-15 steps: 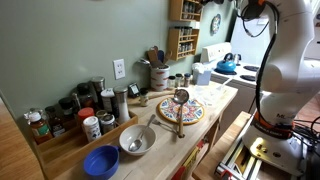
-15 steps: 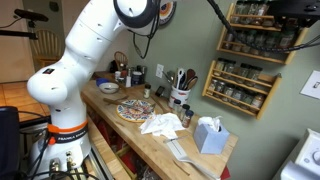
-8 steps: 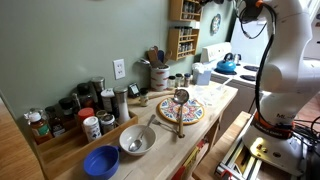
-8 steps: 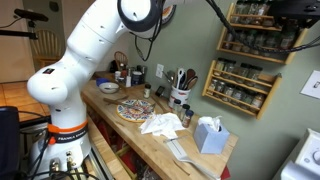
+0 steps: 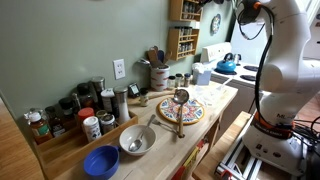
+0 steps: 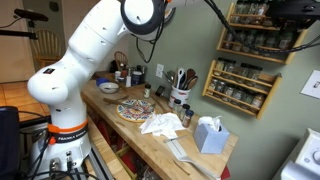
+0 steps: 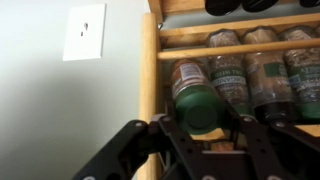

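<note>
Wrist view: green-lidded spice jar clamped in the gripper.
It is held at the spice rack, beside the shelved jars, seemingly resting on the shelf.

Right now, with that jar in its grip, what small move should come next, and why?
Probably opening the gripper to let the jar go into the rack. The gripper is closed on the jar by its green lid, and the jar sits close beside the other jars and the rack's wooden post, so it seems ready to be let go.
</note>
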Controlling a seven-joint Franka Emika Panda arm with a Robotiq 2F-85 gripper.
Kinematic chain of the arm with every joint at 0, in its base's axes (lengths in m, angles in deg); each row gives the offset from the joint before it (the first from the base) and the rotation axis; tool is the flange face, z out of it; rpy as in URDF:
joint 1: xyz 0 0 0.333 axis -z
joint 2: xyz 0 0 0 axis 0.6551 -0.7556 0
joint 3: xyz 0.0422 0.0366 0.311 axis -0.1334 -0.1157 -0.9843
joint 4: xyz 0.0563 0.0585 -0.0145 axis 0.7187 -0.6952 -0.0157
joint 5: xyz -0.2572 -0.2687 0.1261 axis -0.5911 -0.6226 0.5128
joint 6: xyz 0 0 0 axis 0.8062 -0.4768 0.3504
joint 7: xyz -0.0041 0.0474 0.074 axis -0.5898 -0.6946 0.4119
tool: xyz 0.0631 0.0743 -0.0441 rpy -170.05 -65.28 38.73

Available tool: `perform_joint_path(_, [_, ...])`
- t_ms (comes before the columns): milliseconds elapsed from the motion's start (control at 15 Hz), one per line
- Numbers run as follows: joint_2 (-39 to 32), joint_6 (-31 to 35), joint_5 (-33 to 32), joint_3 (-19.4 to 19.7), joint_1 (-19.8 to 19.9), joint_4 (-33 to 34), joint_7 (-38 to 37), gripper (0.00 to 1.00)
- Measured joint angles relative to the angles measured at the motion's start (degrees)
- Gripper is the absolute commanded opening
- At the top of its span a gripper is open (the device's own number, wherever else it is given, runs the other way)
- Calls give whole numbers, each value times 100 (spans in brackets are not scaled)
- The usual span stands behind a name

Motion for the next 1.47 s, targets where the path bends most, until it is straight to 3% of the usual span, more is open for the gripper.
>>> perform_joint_path(267, [-25,-88,-48,3,5,41,-31,81])
perform_joint_path(733, [-36,-392,-89,17,26,101,-143,86])
perform_joint_path(800, [-36,-508,-97,27,36,113,-182,82])
perform_joint_path(867, [-36,-626,-104,40,51,125,-231,61])
perform_joint_path(933, [-36,-744,-110,55,74,141,-281,59])
perform_joint_path(1400, [-96,-996,-110,81,192,168,-424,6])
perform_joint_path(1467, [-123,-996,-107,69,186,168,-442,5])
